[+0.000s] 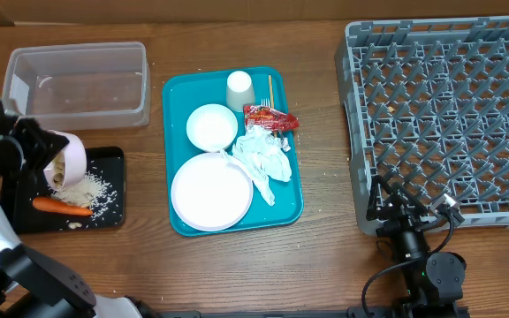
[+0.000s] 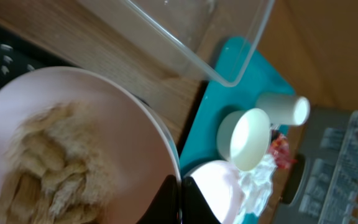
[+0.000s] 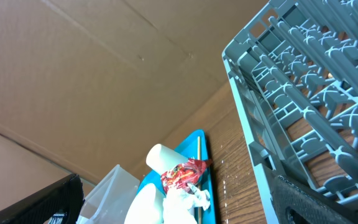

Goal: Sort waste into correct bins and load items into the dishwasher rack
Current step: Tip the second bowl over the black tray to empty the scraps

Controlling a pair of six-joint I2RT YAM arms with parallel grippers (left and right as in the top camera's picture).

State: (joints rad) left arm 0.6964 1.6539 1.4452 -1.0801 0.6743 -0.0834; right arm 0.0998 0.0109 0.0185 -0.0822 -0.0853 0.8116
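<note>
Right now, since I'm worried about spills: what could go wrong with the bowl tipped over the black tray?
The left gripper pinches the pink bowl only at its rim, so it might slip. Rice lies near the edge of the black tray; more may scatter onto the table. Clumped food inside may not fall out.

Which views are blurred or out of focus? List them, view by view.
Overhead: sharp except the motion-blurred left gripper, evenly lit, soft shadows. Left wrist: the close bowl and its food are blurred, the far rack too. Right wrist: rack fairly sharp, wrapper slightly soft.
</note>
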